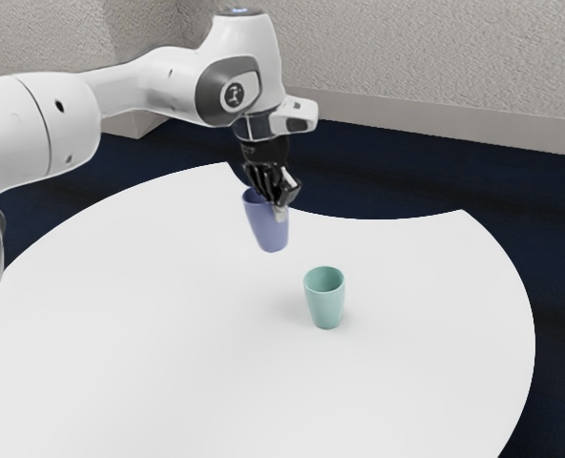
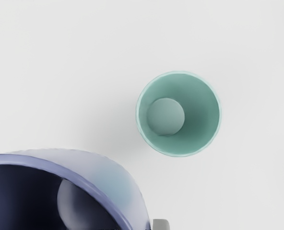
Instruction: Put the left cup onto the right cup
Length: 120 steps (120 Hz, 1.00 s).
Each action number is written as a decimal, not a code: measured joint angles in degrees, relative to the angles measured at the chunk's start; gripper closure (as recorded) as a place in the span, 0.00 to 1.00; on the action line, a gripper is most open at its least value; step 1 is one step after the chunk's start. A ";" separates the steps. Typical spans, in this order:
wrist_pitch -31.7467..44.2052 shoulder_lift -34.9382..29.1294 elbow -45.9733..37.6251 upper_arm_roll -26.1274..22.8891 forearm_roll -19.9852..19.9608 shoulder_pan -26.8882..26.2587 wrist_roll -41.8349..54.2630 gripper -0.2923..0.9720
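Note:
A blue-violet cup [image 1: 267, 227] hangs in the air above the white table, slightly tilted, with my black gripper [image 1: 274, 196] shut on its rim. A teal cup [image 1: 324, 297] stands upright on the table, below the held cup and toward the exterior view's right. In the wrist view the blue cup [image 2: 70, 191] is large and close under my hand, its inside showing, and the teal cup [image 2: 179, 113] is seen from above, mouth open, a short way off to the side of it.
The round white table [image 1: 168, 363] has bare surface all around the teal cup. Its far edge curves near my gripper, with dark blue floor [image 1: 435, 172] and a grey wall beyond.

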 joint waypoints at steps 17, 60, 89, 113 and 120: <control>0.28 0.09 -0.01 -0.16 0.07 -1.81 -0.81 0.85; 4.74 2.62 0.01 -0.12 0.11 -4.23 -2.74 0.85; 7.86 3.72 0.00 -0.08 0.99 -4.65 -3.57 0.85; 9.62 5.28 0.01 0.08 1.28 -4.66 -4.08 0.85; 10.06 5.49 -0.03 0.03 1.29 -4.66 -4.22 0.85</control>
